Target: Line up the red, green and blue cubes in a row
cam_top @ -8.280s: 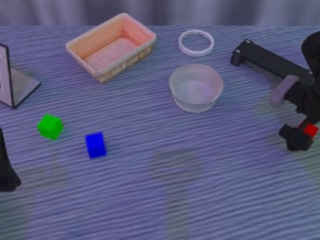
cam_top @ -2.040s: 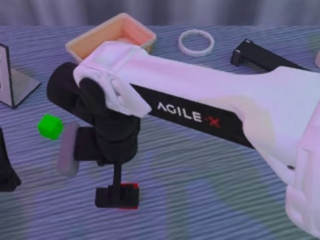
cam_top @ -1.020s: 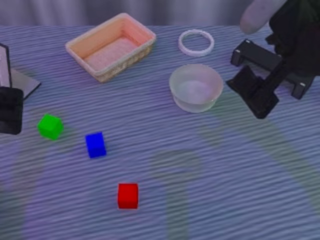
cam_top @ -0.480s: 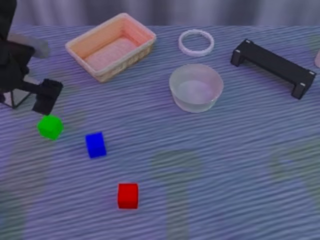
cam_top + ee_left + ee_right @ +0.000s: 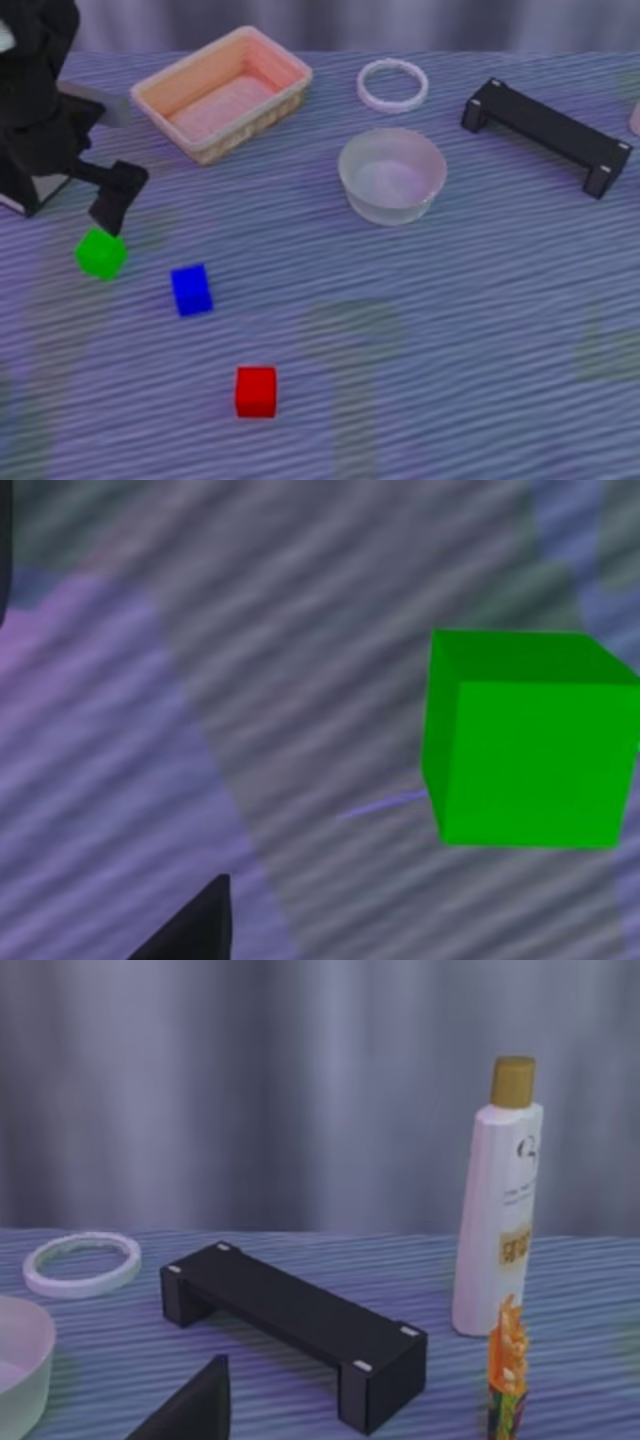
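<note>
The green cube point(image 5: 101, 253) sits near the table's left edge, the blue cube point(image 5: 190, 290) just right of it, the red cube point(image 5: 256, 391) apart, toward the front. All three are plain, matte and sharp-edged on the ribbed purple cloth point(image 5: 480, 330). The left gripper point(image 5: 115, 197) hovers just above and behind the green cube, holding nothing; how wide its claw stands cannot be told. Farther back lie a woven basket point(image 5: 222, 93), a clear bowl point(image 5: 392, 176), a white ring point(image 5: 392, 84) and a black rack point(image 5: 545, 135).
</note>
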You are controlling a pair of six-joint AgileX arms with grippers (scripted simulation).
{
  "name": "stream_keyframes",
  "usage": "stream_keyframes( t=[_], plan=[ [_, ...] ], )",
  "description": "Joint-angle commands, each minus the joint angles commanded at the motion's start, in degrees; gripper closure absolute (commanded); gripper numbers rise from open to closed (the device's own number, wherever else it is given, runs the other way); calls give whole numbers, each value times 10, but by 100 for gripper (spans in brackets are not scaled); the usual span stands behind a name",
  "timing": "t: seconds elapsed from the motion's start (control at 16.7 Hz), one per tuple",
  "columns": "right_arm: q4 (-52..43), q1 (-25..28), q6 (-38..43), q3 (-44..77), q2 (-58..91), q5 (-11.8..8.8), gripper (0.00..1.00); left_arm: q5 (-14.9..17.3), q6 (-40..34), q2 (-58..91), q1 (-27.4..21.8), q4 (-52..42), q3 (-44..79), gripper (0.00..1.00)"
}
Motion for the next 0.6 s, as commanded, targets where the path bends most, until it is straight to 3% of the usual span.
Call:
stream_keyframes(
  t=[0.36, 0.6],
  plan=[
    [0, 0, 0, -1, -1, 0, 0, 0, 0, 2, 3, 2, -1, 0],
    [0, 0, 0, -1, -1, 0, 0, 0, 1, 28, 1, 66, -37, 0]
  ],
)
